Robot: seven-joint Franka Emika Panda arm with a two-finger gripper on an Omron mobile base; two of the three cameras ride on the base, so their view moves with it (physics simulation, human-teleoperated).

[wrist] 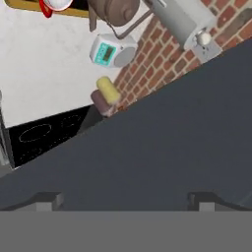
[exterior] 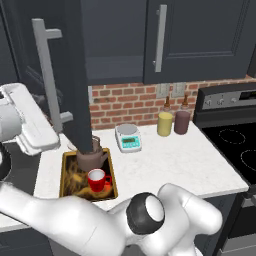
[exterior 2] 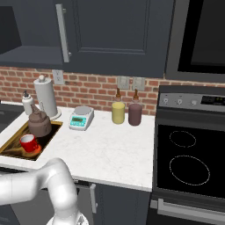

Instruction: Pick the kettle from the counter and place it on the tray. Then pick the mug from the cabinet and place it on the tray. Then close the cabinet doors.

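Just ahead of pincer (wrist: pixel 125 199) — cabinet door (wrist: pixel 162 147)

One squat brown metal kettle (exterior: pixel 93 156) with arched handle. One small bright red mug (exterior: pixel 97 179) with white inside. One rectangular black tray (exterior: pixel 66 178) with gold-brown rim.

One small white-and-teal scale (exterior: pixel 128 137). Two lidded jars: one yellow jar (exterior: pixel 165 123), one dark maroon jar (exterior: pixel 182 121). One tall grey paper-towel roll (exterior 2: pixel 45 97) on a stand. One small white bottle (exterior 2: pixel 27 103) beside the roll.

One white speckled stone counter (exterior: pixel 170 162). One black stovetop (exterior 2: pixel 190 162), two ring burners visible on it. Two dark charcoal-grey cabinet doors seen in the left base view: one open door (exterior: pixel 72 70), one shut door (exterior: pixel 197 37), each with one long silver bar handle.
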